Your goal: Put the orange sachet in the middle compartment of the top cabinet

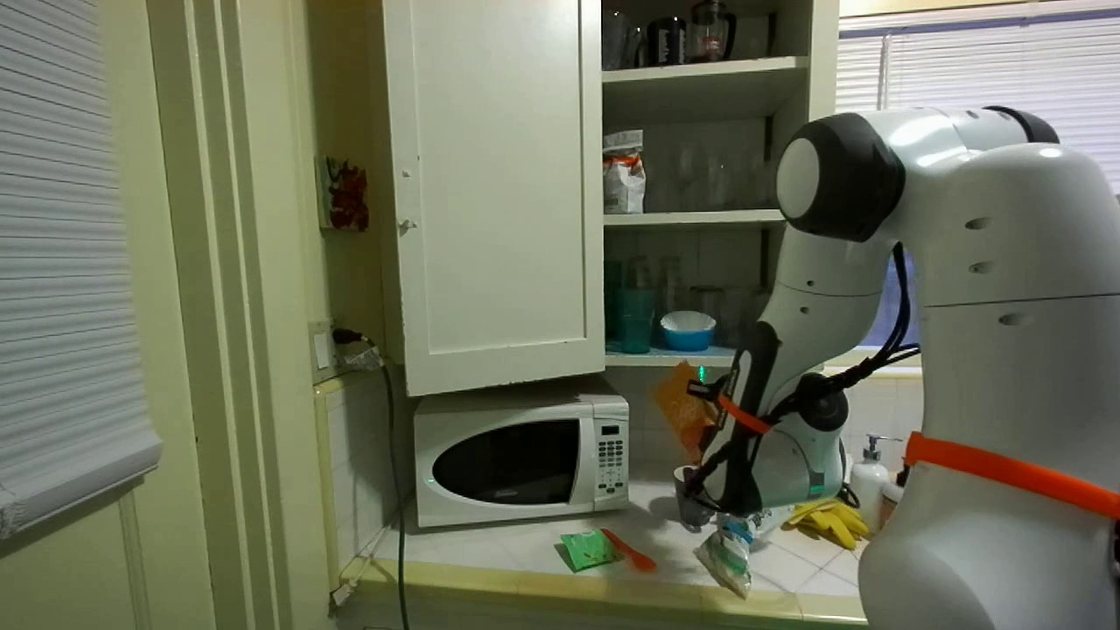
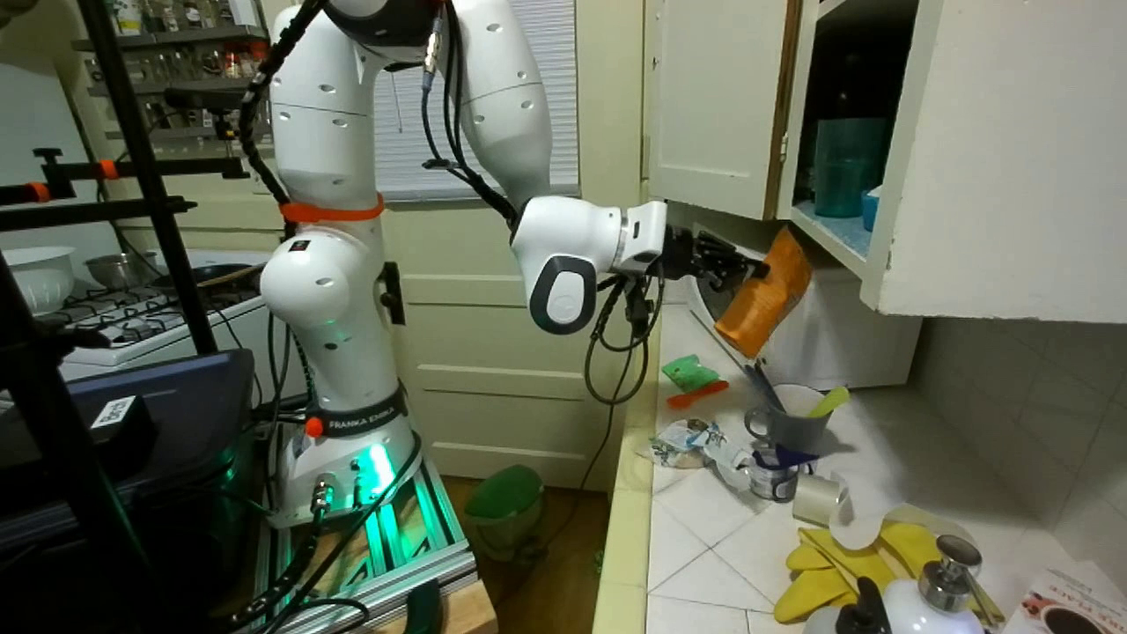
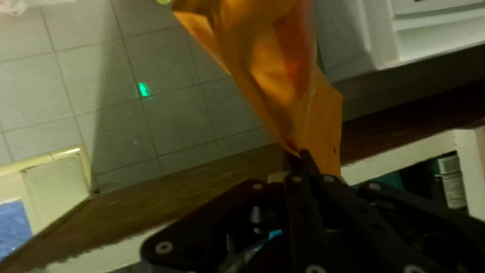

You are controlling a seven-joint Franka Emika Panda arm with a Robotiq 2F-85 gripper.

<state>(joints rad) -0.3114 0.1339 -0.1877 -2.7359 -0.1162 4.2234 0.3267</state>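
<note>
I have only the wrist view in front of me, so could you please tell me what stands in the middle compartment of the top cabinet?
Observer: In an exterior view, a white-and-orange packet stands in the middle compartment, along with some dim glassware behind it.
Operator: Thank you; does the orange sachet appear level with that compartment?
Observer: No, in an exterior view it appears lower, below the lowest shelf board.
Operator: And what lies in front of the microwave, please?
Observer: In both exterior views, a green packet lies there on the counter, beside an orange utensil.
</note>
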